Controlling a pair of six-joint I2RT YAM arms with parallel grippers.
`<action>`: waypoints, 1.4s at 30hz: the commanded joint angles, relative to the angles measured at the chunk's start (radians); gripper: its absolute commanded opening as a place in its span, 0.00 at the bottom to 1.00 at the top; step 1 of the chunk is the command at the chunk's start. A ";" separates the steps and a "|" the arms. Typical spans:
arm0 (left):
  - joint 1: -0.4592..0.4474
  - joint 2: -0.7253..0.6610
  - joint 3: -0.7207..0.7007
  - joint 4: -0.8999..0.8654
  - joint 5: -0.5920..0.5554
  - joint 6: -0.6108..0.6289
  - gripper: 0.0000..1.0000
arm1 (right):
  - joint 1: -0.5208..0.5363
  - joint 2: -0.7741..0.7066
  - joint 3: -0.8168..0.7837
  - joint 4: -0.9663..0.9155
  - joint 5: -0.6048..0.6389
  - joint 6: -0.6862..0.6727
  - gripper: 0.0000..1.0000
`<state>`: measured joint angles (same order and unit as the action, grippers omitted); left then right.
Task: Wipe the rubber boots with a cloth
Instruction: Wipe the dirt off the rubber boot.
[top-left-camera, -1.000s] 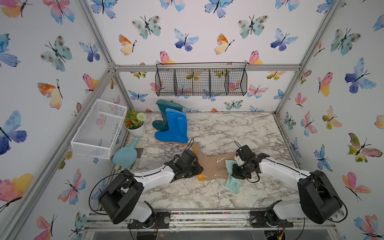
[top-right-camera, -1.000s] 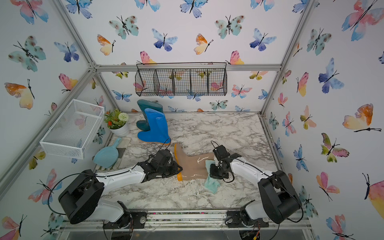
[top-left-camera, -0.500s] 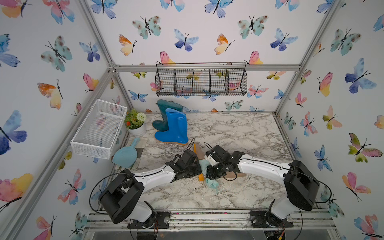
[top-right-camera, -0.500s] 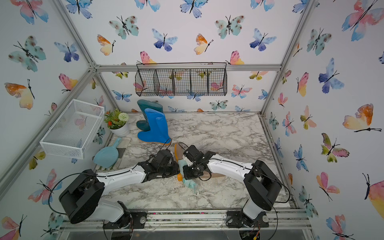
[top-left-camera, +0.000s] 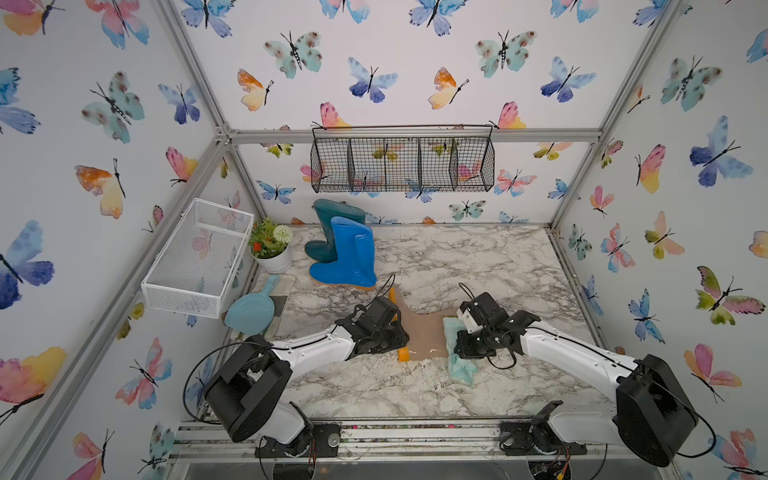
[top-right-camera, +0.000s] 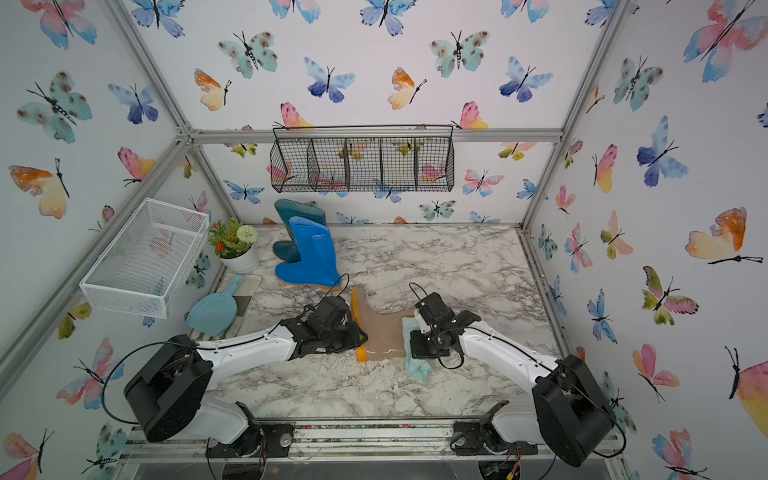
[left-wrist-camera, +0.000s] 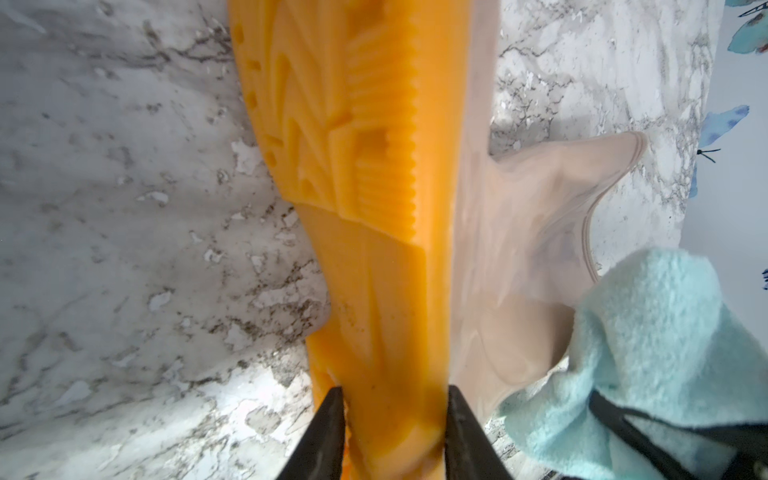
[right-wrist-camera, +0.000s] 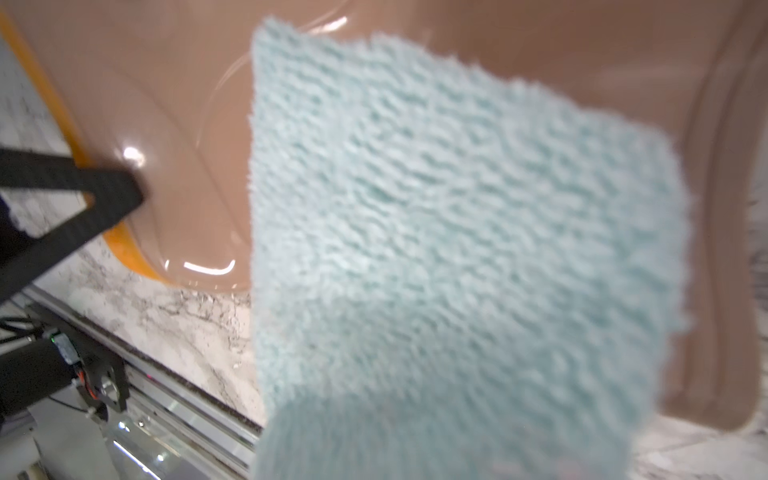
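A beige boot (top-left-camera: 424, 336) (top-right-camera: 382, 336) lies on its side at the front middle of the marble table, its orange sole (left-wrist-camera: 374, 166) toward the left arm. My left gripper (top-left-camera: 401, 338) (left-wrist-camera: 395, 395) is shut on that sole at the heel, one finger on each side. My right gripper (top-left-camera: 456, 347) (top-right-camera: 413, 345) is shut on the pale aqua cloth (top-left-camera: 459, 365) (right-wrist-camera: 457, 228), which rests on the boot's shaft and hangs onto the table. The cloth hides the right jaws in the right wrist view. A bright blue boot (top-left-camera: 349, 257) and a dark teal boot (top-left-camera: 332, 224) stand upright at the back left.
A flower pot (top-left-camera: 272, 249) and a light blue scoop (top-left-camera: 251, 309) sit by the left wall. A white mesh basket (top-left-camera: 195, 257) hangs above them. A black wire basket (top-left-camera: 403, 162) hangs on the back wall. The metal rail (top-left-camera: 415, 428) borders the table's front.
My right gripper dragged the cloth left along the beige boot to the foot, then back right to the shaft. The left gripper stayed on the sole.
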<state>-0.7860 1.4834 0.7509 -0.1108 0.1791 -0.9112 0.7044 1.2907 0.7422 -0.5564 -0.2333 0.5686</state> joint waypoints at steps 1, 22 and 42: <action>-0.005 0.058 0.026 0.021 0.119 0.031 0.38 | 0.070 -0.053 -0.045 0.071 0.093 0.068 0.02; 0.015 0.142 0.096 -0.170 0.241 0.112 0.11 | 0.360 0.003 -0.160 0.524 0.439 0.314 0.03; 0.083 0.167 0.160 -0.210 0.295 0.251 0.00 | 0.345 0.042 -0.146 0.529 0.387 0.310 0.03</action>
<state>-0.6991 1.6215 0.9131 -0.3302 0.4454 -0.7116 0.9997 1.2156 0.4961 -0.2142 0.3058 1.0657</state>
